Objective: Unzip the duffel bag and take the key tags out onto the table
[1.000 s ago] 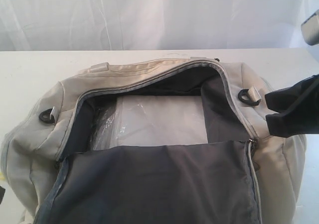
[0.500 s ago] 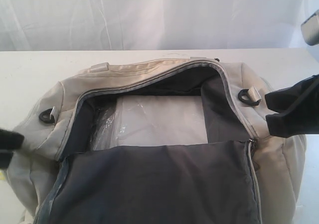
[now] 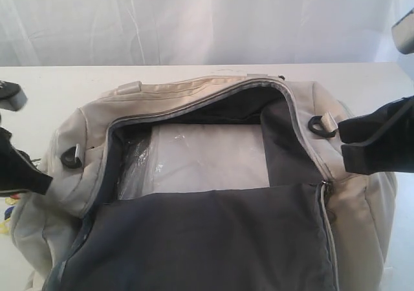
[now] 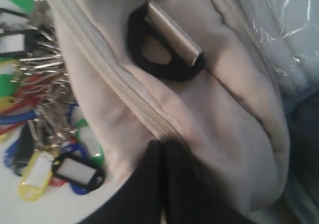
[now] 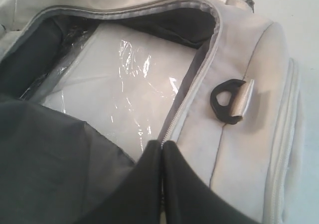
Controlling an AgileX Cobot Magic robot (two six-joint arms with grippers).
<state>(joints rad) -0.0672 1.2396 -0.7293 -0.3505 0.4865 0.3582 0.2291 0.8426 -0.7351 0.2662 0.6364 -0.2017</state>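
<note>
The cream duffel bag (image 3: 213, 87) lies unzipped on the white table (image 3: 45, 84). Its flap is folded forward, dark grey lining (image 3: 207, 239) up. The key tags (image 4: 45, 109), a coloured bunch on metal rings, lie on the table (image 4: 45, 211) against the bag's left end; in the exterior view only a few key tags (image 3: 8, 208) peek out. My left gripper (image 4: 162, 145) is shut on the bag's fabric, over the side zipper (image 4: 114, 84) below a black D-ring (image 4: 159, 55); from outside, the left gripper (image 3: 35, 181) presses at that end. My right gripper (image 5: 162, 144), also shut, hovers at the zipper edge (image 5: 192, 89) of the right end.
Inside the bag lies a pale panel under crinkled clear plastic (image 3: 207, 155). Another black D-ring (image 3: 321, 126) sits on the bag's right end near my right gripper (image 3: 344, 141). A white curtain (image 3: 194, 19) hangs behind the table.
My left gripper has come in from the left edge and moved up against the bag's left end, which has shifted right. The key tags now show beside it. The right gripper has barely moved.
</note>
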